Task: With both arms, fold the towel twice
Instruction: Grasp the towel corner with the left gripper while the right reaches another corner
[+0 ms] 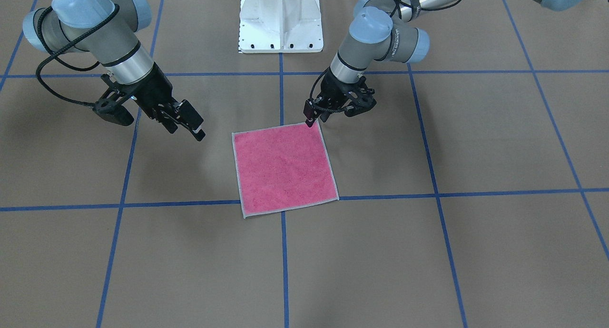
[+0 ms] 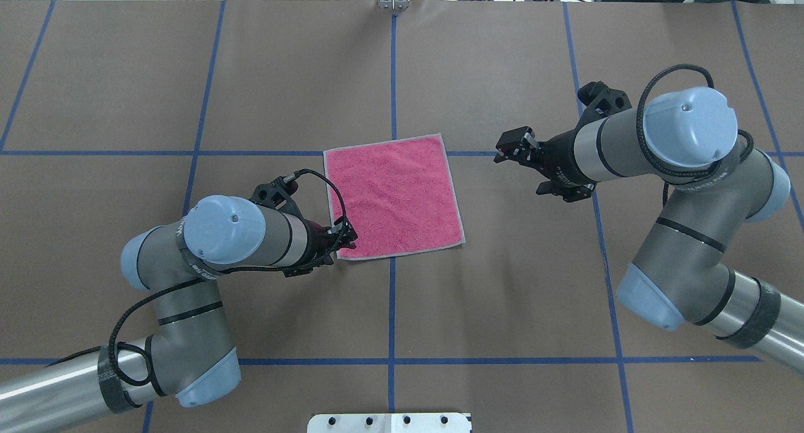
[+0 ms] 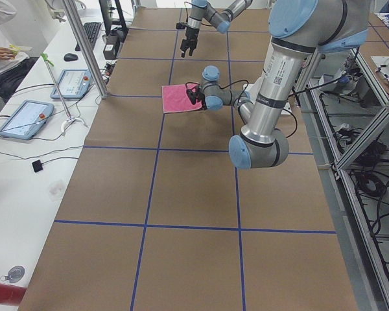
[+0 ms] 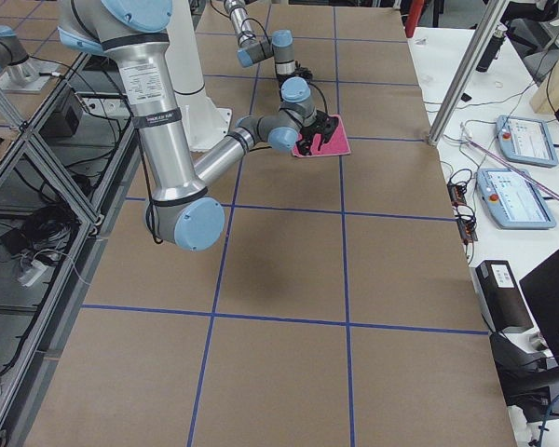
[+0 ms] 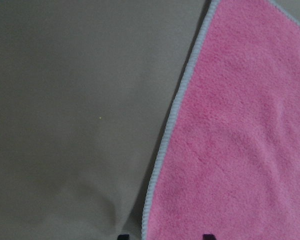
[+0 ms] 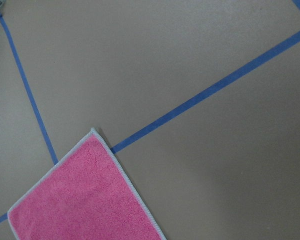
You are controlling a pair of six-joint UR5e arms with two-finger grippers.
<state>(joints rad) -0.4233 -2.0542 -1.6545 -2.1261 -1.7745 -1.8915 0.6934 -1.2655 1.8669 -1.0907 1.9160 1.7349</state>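
Observation:
The towel (image 1: 284,168) lies flat on the table, pink face up, with a light grey border; it also shows in the overhead view (image 2: 394,197). My left gripper (image 1: 310,120) (image 2: 348,235) is low at the towel's corner nearest the robot on my left side. In the left wrist view its two fingertips (image 5: 206,236) stand apart on either side of the towel's edge (image 5: 172,125), so it is open. My right gripper (image 1: 192,125) (image 2: 505,149) is open and empty, above the table a short way off the towel's right side. The right wrist view shows a towel corner (image 6: 85,200).
The white pedestal base (image 1: 280,18) stands at the robot's side of the table. Blue tape lines (image 1: 283,252) cross the brown table cover. Tablets and cables lie on a side bench (image 3: 26,116) beyond the table's far edge.

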